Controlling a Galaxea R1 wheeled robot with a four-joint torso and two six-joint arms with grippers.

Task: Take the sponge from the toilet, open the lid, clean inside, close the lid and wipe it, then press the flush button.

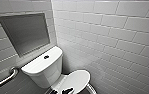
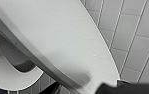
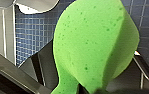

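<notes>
In a white-tiled washroom, we found the toilet point(image 1: 43, 71) set into a corner. Its lid point(image 1: 76, 78) was partly raised and tilted, neither flat on the bowl nor back against the tank point(image 1: 41, 62). From the left wrist, the lid's broad glossy face ran across the frame with a clear gap beneath it. The seat point(image 2: 7, 77) and the dark opening of the bowl lay below.

The left gripper point(image 1: 67, 90) showed as a dark shape at the front edge of the lid, touching it. Whether it clasped that edge or merely pressed against it, we could not tell.

The right gripper point(image 3: 92, 90) was clamped on the sponge point(image 3: 95, 45), a bright green speckled pad pinched at one end. The pad stood up in the air, bent into a curve, clear of the toilet. Behind it we saw small blue floor tiles point(image 3: 27, 37).

The flush button point(image 1: 46, 57), small, dark and round, sat in the middle of the tank top.

A metal grab bar point(image 1: 3, 80) slanted along the left wall below a grey rectangular recess point(image 1: 23, 32). Pale, brick-laid wall tiles point(image 1: 120, 32) covered the right wall.
</notes>
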